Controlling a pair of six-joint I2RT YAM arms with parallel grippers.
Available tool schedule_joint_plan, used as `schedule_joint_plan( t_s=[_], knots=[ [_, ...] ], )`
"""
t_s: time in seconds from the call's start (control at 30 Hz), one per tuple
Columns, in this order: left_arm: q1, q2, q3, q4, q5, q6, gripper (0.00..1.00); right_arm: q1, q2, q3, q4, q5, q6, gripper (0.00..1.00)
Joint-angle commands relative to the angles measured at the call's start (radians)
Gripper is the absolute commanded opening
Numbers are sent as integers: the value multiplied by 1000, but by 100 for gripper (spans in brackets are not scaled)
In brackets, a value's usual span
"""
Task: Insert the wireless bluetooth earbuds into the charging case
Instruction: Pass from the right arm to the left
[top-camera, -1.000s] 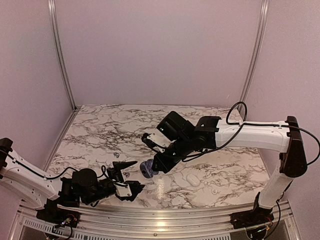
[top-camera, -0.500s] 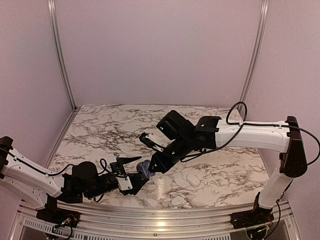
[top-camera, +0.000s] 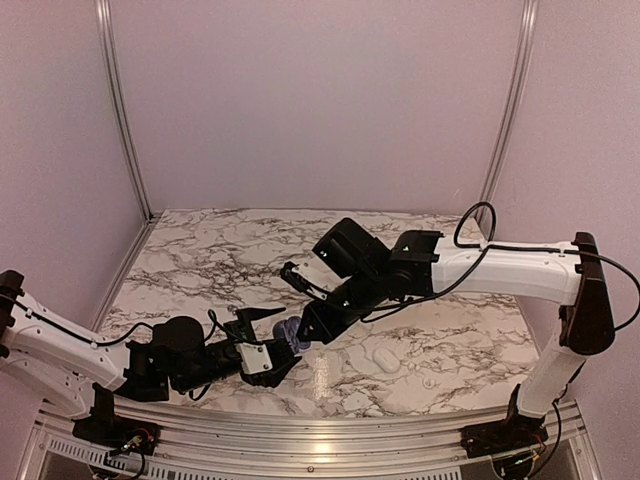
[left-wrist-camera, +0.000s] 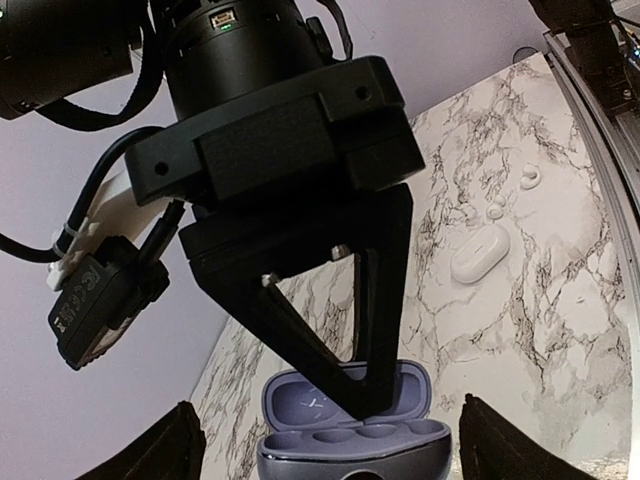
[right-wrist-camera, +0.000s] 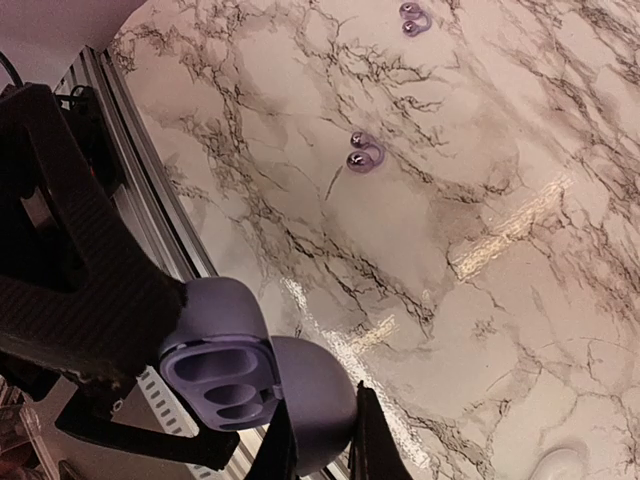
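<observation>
"Left hand (top-camera: 280, 338) first: what is it doing?"

"Its fingers are spread wide, and it has slid in from the lower left of the overhead view over the last second. They now flank the case (left-wrist-camera: 345, 425), one on each side, without pinching it. My right hand (left-wrist-camera: 362, 392) is clamped on the raised lid and holds the case open, near the centre of the table (top-camera: 200, 270)."

"What does that mean for the job?"

"I read it as a handover, or at least a steadying hold. Once the left hand has the base, the right could let go and fetch what belongs inside."

"Is anything in the case?"

"Both hollows look empty from either wrist. The two lilac earbuds (right-wrist-camera: 362, 152) lie on the marble well apart from it: one at upper centre of the right wrist view, the other bud (right-wrist-camera: 410, 15) at its top edge."

"Any other containers?"

"A white case (left-wrist-camera: 480, 252), seemingly closed, lies at the right of the left wrist view. Small white buds (left-wrist-camera: 528, 178) lie loose just beyond it."
</observation>
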Motion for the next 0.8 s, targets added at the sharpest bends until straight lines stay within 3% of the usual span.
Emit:
schedule_joint_plan(
  t_s=[0.0, 0.77],
  knots=[
    [6, 2, 31, -64, 4, -13, 89, -3, -26, 58, 4, 20, 12, 0],
    [13, 27, 65, -121, -60, -3, 79, -3, -16, 61, 5, 18, 16, 0]
  ],
)
